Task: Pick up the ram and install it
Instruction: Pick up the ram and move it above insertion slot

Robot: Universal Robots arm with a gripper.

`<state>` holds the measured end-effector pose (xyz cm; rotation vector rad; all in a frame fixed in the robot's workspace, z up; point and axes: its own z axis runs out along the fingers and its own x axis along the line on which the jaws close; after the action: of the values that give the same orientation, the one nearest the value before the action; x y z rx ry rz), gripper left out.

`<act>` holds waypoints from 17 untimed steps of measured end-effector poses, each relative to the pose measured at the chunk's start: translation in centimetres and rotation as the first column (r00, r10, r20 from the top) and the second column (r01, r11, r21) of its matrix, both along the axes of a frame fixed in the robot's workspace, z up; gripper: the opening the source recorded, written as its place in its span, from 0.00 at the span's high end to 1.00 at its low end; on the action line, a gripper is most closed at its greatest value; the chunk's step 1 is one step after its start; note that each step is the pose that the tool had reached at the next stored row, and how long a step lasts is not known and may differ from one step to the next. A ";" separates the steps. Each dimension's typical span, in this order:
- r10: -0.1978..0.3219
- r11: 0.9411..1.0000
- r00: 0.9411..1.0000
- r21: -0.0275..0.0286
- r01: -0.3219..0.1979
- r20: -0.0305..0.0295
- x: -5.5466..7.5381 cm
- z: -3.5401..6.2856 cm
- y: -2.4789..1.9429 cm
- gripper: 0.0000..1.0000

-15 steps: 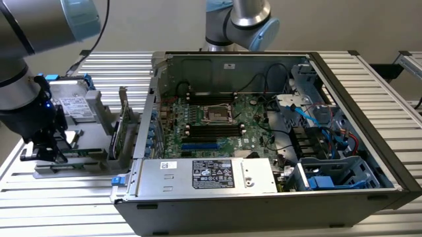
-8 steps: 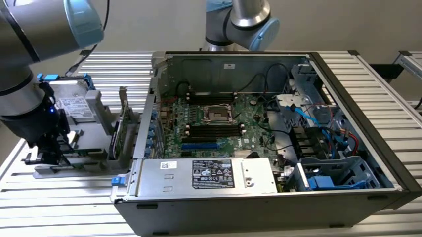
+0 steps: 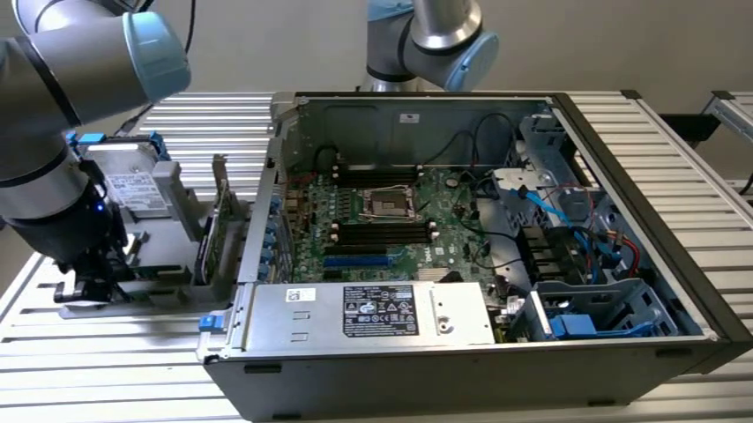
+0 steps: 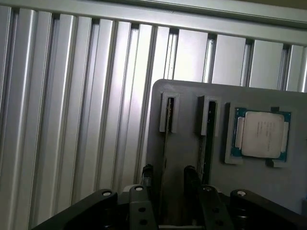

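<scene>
**Straddling the ram (image 4: 169, 114) with the end effector (image 4: 168, 176) spread**

Hanging with fingers apart, one on either side of the stick, clamping nothing. Standing on edge in the grey holder's (image 4: 192, 96) slot, likely offering both flat faces for a pinch. Second stick (image 4: 209, 125) sitting just outside one finger.

The exterior view is lit evenly and softly from above, and shadows are kept faint. Around the grey holder (image 3: 165, 238), pale bands of reflected light are carried along the ribs of the aluminium table (image 3: 659, 167). To the exterior view's right of the holder, the inside of the computer case (image 3: 471, 388) is left in shade, darkest under its far wall. In the wrist view a dimmer, bluish-grey cast is seen. Bright streaks are thrown off the table ribs beyond the holder (image 4: 182, 153), a pale sheen is caught by the processor (image 4: 261, 134) seated in the holder, and the gripper (image 4: 169, 175) over the holder is reduced to dark shapes.
</scene>
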<state>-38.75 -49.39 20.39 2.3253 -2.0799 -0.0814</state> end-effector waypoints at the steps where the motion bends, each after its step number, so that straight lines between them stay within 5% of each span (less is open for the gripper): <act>1: 0.003 1.000 1.000 0.000 -0.003 0.000 0.0 -0.18 -0.02 0.61; 8: 0.017 1.000 1.000 0.001 -0.017 -0.003 0.4 -0.90 -0.49 0.61; 17: 0.016 1.000 1.000 0.002 -0.016 -0.003 0.8 -0.97 -0.52 0.61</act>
<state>-37.94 -49.91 19.42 2.3409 -2.0602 -0.0862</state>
